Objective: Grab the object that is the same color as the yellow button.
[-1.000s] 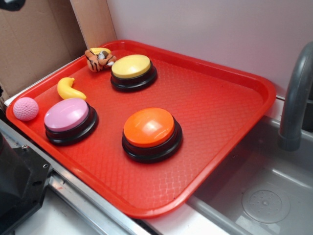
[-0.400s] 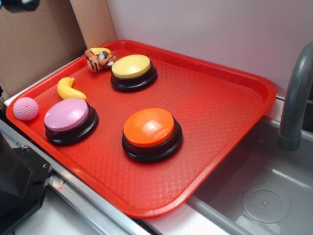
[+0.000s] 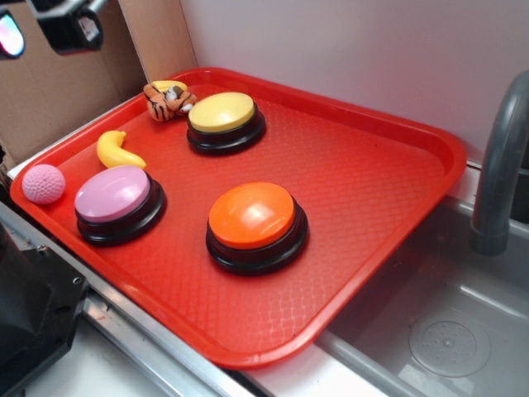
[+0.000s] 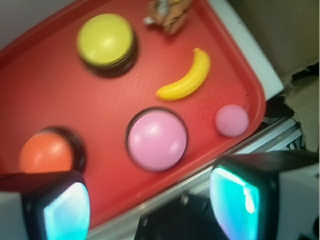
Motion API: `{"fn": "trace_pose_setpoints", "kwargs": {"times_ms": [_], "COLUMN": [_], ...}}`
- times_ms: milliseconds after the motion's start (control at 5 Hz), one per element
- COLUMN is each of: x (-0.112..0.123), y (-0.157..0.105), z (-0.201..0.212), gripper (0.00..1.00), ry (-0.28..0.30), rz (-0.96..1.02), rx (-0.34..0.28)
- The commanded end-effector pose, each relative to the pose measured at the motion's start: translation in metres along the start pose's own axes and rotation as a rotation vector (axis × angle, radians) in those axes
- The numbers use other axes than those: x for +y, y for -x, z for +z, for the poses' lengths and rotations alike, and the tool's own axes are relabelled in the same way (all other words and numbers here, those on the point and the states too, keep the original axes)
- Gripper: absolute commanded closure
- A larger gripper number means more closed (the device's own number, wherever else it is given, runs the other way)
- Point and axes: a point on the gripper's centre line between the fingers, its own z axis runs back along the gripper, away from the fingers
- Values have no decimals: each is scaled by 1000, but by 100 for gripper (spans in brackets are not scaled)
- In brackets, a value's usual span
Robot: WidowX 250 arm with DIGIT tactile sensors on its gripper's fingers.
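Observation:
A small yellow toy banana (image 3: pixel 118 150) (image 4: pixel 186 77) lies on the red tray (image 3: pixel 372 174) near its left edge, between the tiger toy and the pink button. The yellow button (image 3: pixel 221 113) (image 4: pixel 105 40) stands at the tray's back. My gripper (image 3: pixel 37 29) (image 4: pixel 152 207) hangs high at the upper left corner, well above and to the left of the banana. Its jaws stand wide apart with nothing between them.
On the tray also stand a pink button (image 3: pixel 114 197) (image 4: pixel 157 140) and an orange button (image 3: pixel 252 217) (image 4: pixel 46 152). An orange-striped tiger toy (image 3: pixel 168 98) and a pink ball (image 3: pixel 43 183) (image 4: pixel 231 120) sit at the left. A grey sink (image 3: pixel 446 331) and faucet (image 3: pixel 500 165) lie right.
My gripper has come down and to the right into the upper left corner of the exterior view. Nothing on the tray has moved.

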Motion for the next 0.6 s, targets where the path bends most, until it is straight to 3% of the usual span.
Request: {"fn": "trace_pose_setpoints", "kwargs": {"times_ms": [0, 400], "x": [20, 38], "y": [-27, -44], "z": [-39, -105], "gripper": [0, 0], "ry": [24, 1], "rz": [127, 266], "rx": [-62, -4]}}
